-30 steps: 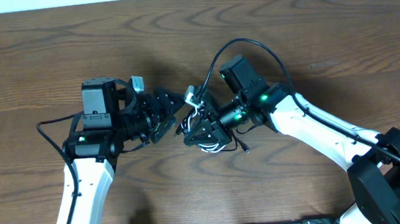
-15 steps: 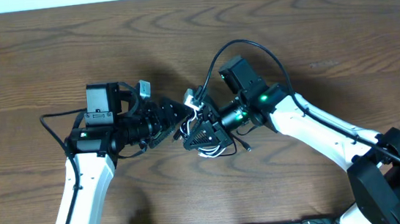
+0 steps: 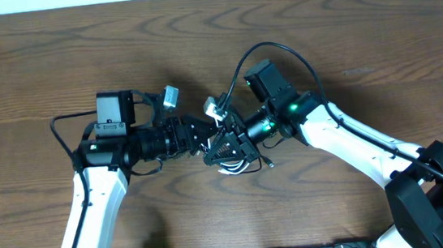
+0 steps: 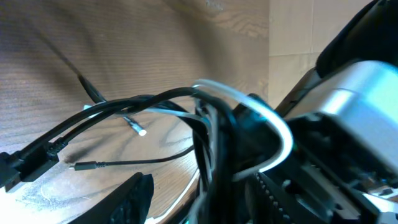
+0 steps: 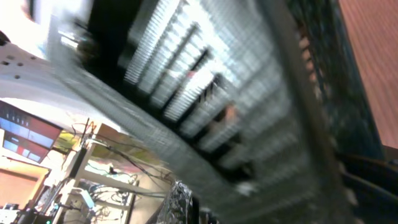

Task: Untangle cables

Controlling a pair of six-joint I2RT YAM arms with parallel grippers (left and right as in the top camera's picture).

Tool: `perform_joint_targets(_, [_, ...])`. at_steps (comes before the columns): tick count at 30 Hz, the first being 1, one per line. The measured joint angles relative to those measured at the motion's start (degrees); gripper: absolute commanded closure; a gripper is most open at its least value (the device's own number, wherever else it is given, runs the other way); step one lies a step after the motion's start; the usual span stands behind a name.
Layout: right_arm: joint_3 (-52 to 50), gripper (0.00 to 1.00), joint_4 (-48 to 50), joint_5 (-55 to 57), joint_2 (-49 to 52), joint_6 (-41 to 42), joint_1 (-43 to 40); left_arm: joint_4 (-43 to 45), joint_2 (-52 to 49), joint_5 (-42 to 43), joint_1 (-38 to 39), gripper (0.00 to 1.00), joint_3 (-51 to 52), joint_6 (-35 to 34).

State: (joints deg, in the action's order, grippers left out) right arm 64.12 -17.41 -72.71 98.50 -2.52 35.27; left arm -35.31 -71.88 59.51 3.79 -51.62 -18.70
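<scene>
Wood table [image 3: 359,29]: right jaws clamped, seemingly on the tangled cables [image 4: 208,137]; left jaws' opening I cannot tell.

The tabletop [image 3: 376,36] is finished in dark brown wood, boldly grained and matt. The black cord [image 4: 124,107] is sheathed in smooth, faintly shiny plastic; the white cord [image 4: 283,134] is glossier. The arm shells [image 3: 92,218] are moulded in smooth white plastic.

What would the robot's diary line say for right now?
task: untangle cables | right gripper: shut on cables | left gripper: at the tangle, grip unclear | cables: still tangled, black and white together
</scene>
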Motion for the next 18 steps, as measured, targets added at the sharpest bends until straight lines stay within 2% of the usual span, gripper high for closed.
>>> perform_joint_targets(8, [-0.2, 0.99, 0.9, -0.3, 0.2, 0.5, -0.1, 0.3, -4.1, 2.3, 0.0, 0.73, 0.0, 1.6])
perform_joint_targets(12, [-0.3, 0.99, 0.9, 0.5, 0.5, 0.7, -0.1, 0.7, -4.5, 3.2, 0.0, 0.92, 0.0, 1.6])
perform_joint_targets(18, [-0.5, 0.98, 1.0, 1.3, 0.5, 1.9, 0.0, 0.9, -4.5, 3.1, 0.0, 0.92, 0.0, 1.9])
